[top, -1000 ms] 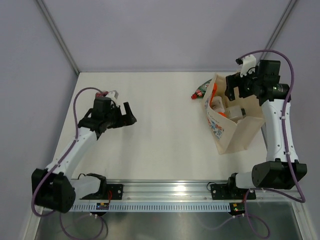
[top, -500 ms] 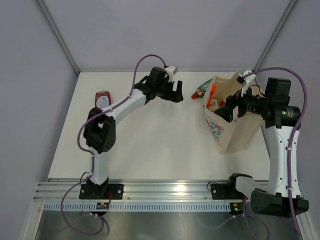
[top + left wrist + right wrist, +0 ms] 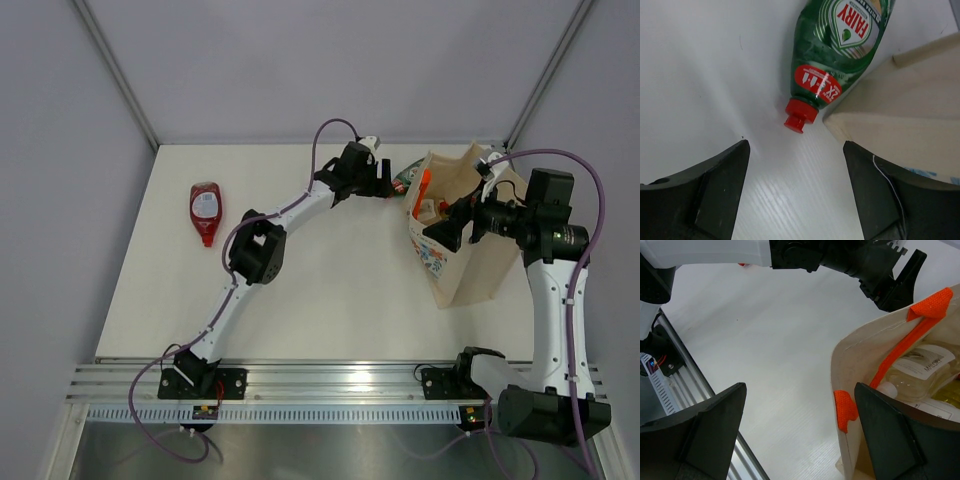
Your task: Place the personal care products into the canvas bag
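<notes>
A green red-capped bottle (image 3: 840, 55) lies on the table against the canvas bag (image 3: 900, 125), cap toward me; it also shows in the top view (image 3: 405, 178). My left gripper (image 3: 795, 150) is open and empty, just short of the cap, and shows in the top view (image 3: 385, 183). A red bottle (image 3: 205, 210) lies at the far left of the table. The canvas bag (image 3: 470, 255) stands open at the right with pale-yellow bottles (image 3: 920, 375) inside. My right gripper (image 3: 800, 390) is open and empty over the bag's left rim (image 3: 840, 370), also seen in the top view (image 3: 447, 228).
The bag's orange handle (image 3: 905, 340) hangs along the inside of its left rim. Grey walls close the table at the back and sides. A metal rail (image 3: 330, 385) runs along the near edge.
My left arm has swung from the left of the table to the green bottle by the bag, leaving the red bottle lying at the left. My right gripper has turned toward the bag's left rim.
</notes>
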Robot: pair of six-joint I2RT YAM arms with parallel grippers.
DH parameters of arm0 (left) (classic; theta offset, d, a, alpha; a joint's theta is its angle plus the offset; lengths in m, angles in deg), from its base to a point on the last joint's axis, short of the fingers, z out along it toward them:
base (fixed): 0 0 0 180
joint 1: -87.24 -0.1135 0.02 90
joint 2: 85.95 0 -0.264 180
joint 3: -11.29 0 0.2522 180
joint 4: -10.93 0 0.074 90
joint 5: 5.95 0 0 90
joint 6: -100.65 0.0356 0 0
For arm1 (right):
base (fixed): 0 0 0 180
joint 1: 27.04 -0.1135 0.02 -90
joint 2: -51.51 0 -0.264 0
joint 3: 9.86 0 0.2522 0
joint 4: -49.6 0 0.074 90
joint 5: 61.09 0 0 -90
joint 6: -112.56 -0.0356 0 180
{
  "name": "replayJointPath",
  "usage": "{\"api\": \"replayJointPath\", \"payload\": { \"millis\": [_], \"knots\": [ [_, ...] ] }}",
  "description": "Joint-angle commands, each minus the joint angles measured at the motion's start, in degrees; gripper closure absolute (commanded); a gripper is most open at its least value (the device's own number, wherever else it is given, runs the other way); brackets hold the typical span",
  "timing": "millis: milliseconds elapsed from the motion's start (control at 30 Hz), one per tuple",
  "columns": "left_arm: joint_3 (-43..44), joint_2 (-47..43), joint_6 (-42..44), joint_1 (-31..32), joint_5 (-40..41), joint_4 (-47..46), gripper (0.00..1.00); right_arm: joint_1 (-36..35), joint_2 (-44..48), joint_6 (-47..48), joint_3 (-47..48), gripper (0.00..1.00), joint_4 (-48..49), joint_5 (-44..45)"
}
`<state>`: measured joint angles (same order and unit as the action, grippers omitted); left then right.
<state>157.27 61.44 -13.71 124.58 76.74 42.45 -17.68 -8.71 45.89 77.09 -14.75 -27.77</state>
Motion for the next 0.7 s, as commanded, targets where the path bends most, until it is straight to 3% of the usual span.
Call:
{"api": "replayJointPath", "payload": {
  "millis": [0, 500, 667],
  "knots": [
    [3.9, 0.5, -6.3, 0.2, 2.3, -10.3, 0.19, 0.5, 0.3, -2.4, -1.4, 0.04, 3.9, -1.1],
    [2.4, 4.2, -12.9, -0.2, 0.1, -14.9, 0.28, 0.5, 0.7, -5.8, -1.7, 0.08, 4.7, 0.6],
    [-18.7, -11.4, -12.0, -2.7, 1.4, -24.0, 0.24, -2.7, -7.4, -2.4, 12.3, 0.16, -3.3, 9.4]
  ]
}}
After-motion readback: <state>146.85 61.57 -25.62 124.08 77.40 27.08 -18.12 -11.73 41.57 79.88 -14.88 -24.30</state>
